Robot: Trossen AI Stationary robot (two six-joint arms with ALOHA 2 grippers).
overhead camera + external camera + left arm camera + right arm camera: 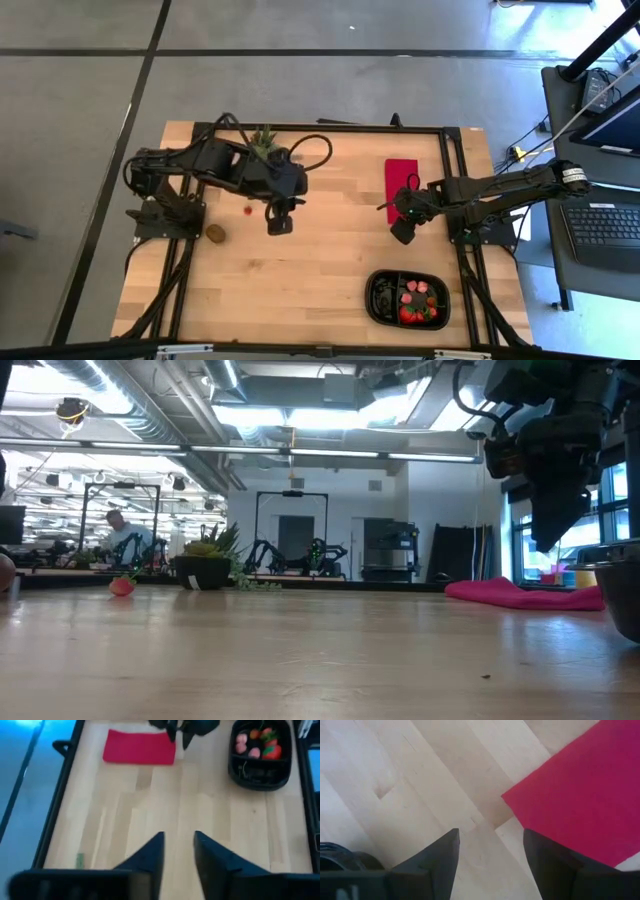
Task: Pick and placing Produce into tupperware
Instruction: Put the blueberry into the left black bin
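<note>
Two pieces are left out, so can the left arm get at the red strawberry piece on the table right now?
Probably yes. The left hand is slightly open and empty, well above the strawberry piece, with only air between.

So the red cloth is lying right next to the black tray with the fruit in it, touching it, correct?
Not touching. The high view shows the red cloth lying well apart from the black tray, with bare wood between them and the right pincer hovering over that stretch. The tray does hold fruit.

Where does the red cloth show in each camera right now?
High: red cloth, upper right, beside the right end effector.
Low: far right, flat on the table.
Left wrist: upper left.
Right wrist: right side.
Shared landmark: right end effector.
</note>
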